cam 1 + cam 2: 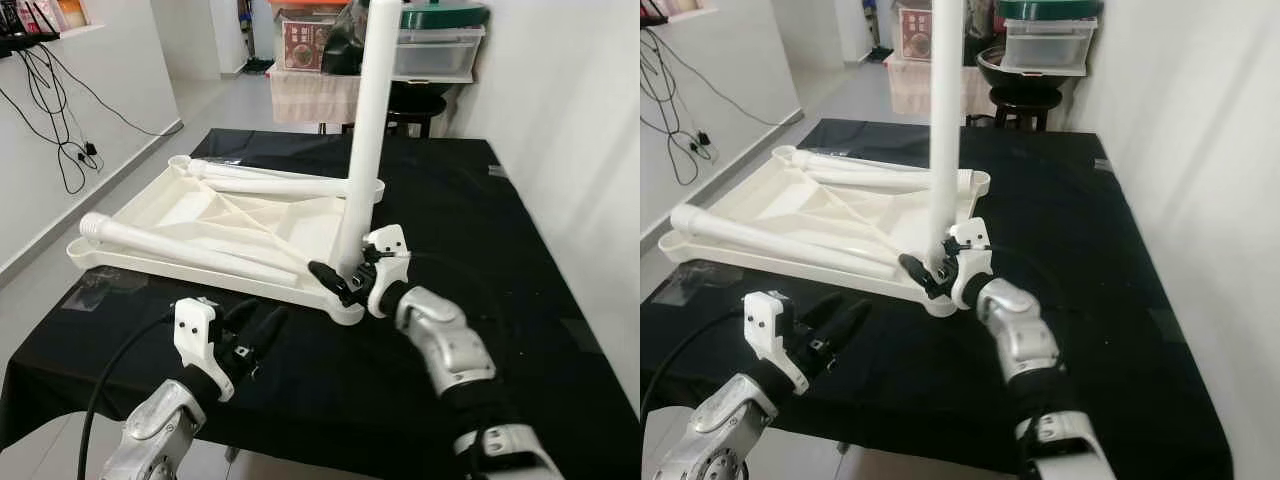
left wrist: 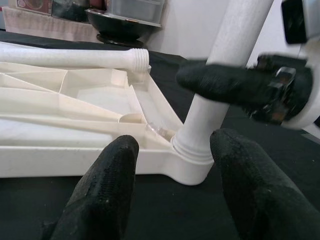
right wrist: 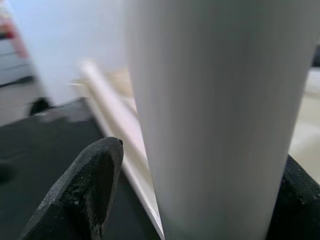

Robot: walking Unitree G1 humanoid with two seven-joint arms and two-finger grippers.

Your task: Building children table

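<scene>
At the bottom left of the left eye view, the left gripper (image 1: 262, 328) hovers just above the black tablecloth (image 1: 480, 210), its two black fingers spread apart with nothing between them; in the left wrist view those fingertips (image 2: 107, 185) point at the near corner of the white tabletop (image 2: 60, 160). Just beyond, right of centre, the right gripper (image 1: 338, 278) reaches in from the lower right and holds its open fingers around the upright leg (image 1: 368, 130) low down, close to where the leg meets the corner socket (image 1: 350, 308); the right wrist view shows a black finger (image 3: 85, 190) on either side of the white tube, with a gap between the left finger and the tube. The upright leg rises from that near right corner of the tabletop and runs out of the top of the frame. The tabletop lies upside down on the cloth in the middle left of the frame, its ribbed underside facing up. Three loose legs rest on it: a near leg (image 1: 190, 250) lies diagonally across the front edge, its threaded end toward the left, and two far legs lie along the back edge. Farther back, at the upper centre, a clear storage box (image 1: 435, 50) and a cardboard box (image 1: 305, 40) stand beyond the table's end, and cables (image 1: 60, 120) hang along the white wall at the upper left.
</scene>
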